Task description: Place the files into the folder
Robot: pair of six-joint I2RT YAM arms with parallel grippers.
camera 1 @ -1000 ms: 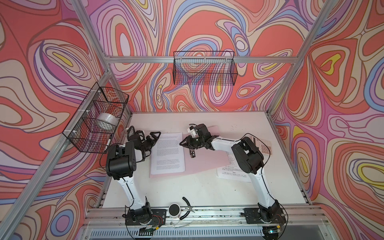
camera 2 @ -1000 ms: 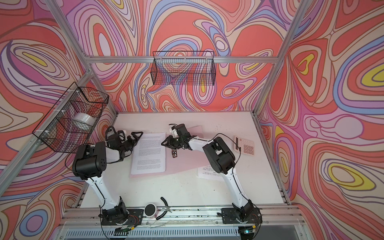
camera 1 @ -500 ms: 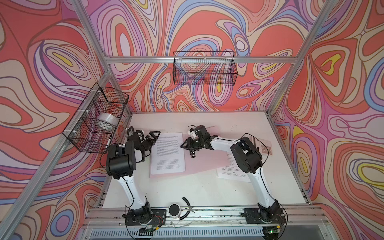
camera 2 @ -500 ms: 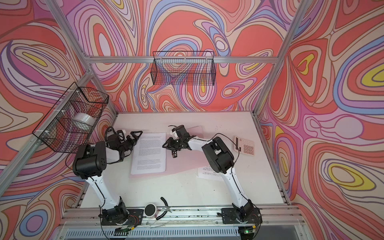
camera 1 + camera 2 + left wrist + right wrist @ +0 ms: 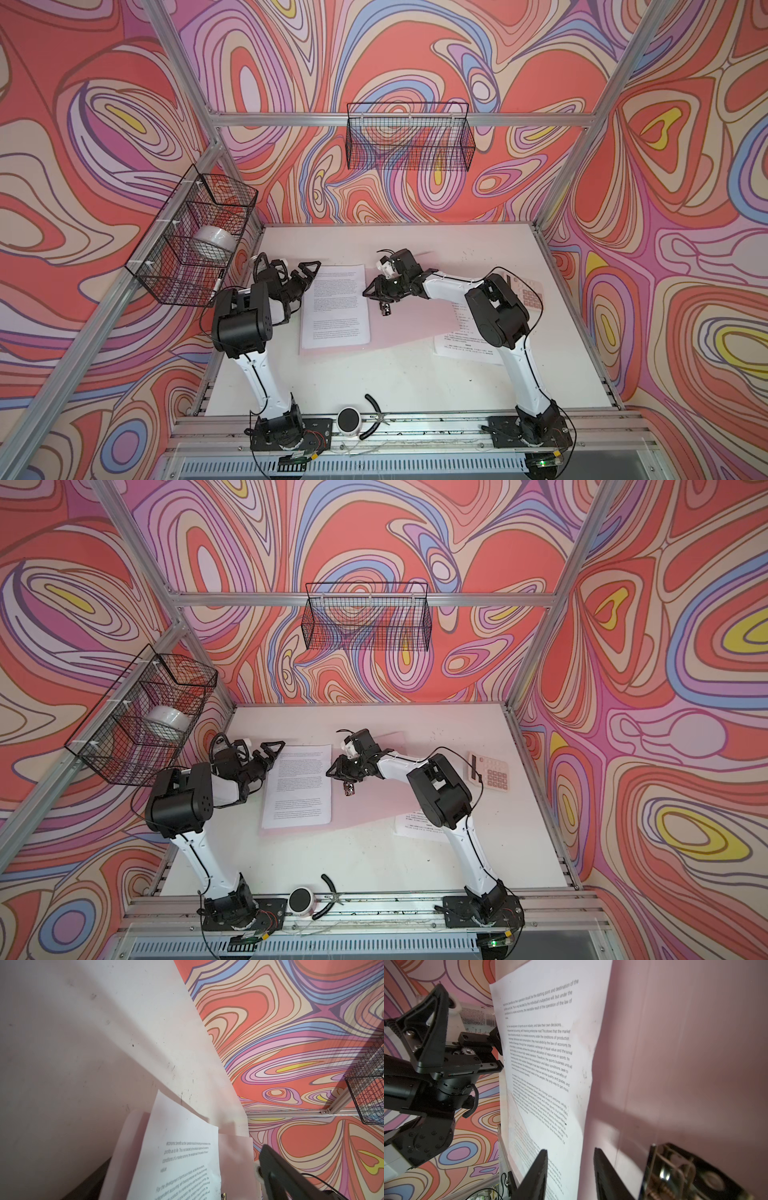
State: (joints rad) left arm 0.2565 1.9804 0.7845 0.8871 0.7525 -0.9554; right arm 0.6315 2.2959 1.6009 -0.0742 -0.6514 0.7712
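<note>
White printed paper sheets (image 5: 334, 307) could slide off the thin pink folder (image 5: 399, 324) if the left gripper (image 5: 305, 279) or right gripper (image 5: 370, 291), both with jaws apart, bumps them.

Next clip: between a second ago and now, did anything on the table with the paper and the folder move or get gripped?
No visible change. The right claw stays part open, gripping nothing, over the edge of the printed sheet that lies on the open pink folder. The left claw stays wide open beside that sheet. The other sheet lies untouched farther right.
</note>
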